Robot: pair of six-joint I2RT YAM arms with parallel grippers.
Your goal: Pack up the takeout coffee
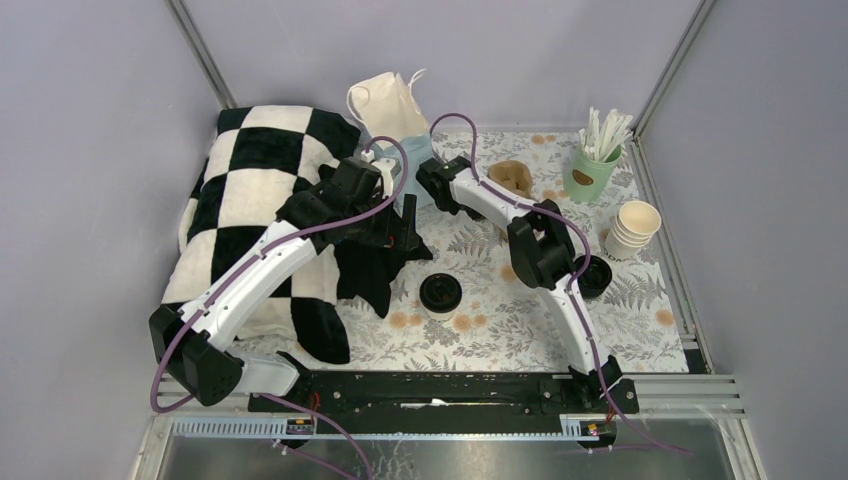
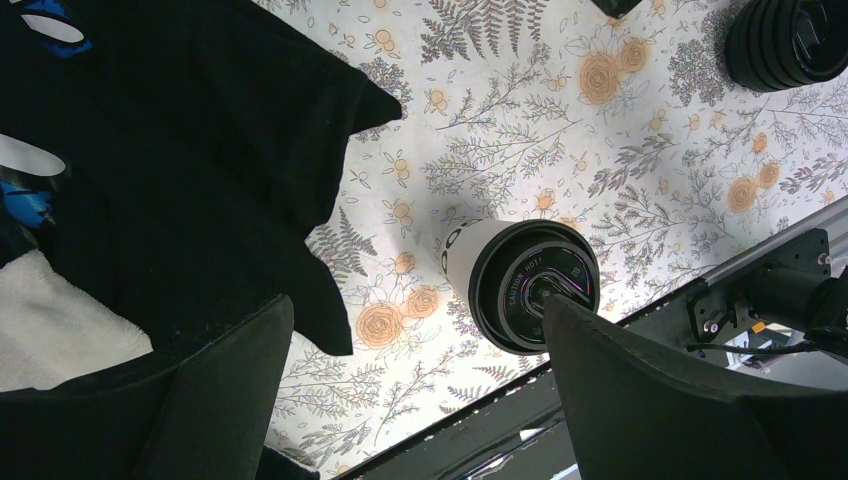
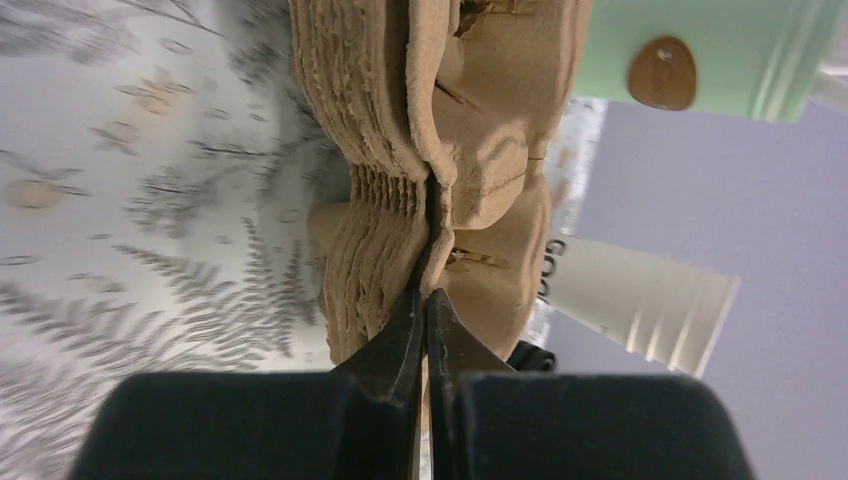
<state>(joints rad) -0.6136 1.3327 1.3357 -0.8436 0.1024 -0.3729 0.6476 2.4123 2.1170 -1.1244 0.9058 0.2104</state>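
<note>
Coffee's upright, right arm's on the carriers

Big checkered blanket (image 1: pixel 250 200) hogs the left side; the takeout coffee (image 1: pixel 440 293) stands just right of it on the floral tablecloth (image 1: pixel 480 320), long axis straight up, black lid on top. Left gripper (image 2: pixel 415 320) hangs by the blanket's right edge, fingers (image 2: pixel 640 400) spread wide, holding nothing, cup visible between them. Further right of the blanket, right gripper (image 3: pixel 428 300) is pinched tight on a thin edge in the brown pulp carrier stack (image 3: pixel 480 150).
</note>
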